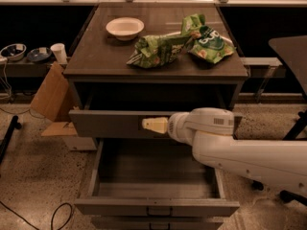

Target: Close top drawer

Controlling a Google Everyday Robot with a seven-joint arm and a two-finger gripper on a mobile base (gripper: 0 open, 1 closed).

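The top drawer of the dark grey cabinet is partly pulled out, and its tall plain front panel faces the camera. My gripper, cream-tipped on a white arm that reaches in from the right, is against the centre of that front panel. The drawer's handle is hidden behind the gripper. The inside of the top drawer is dark and in shadow.
A lower drawer is pulled out much further below the arm. On the cabinet top are a white bowl and green snack bags. Cardboard leans at the left. A cable lies on the floor.
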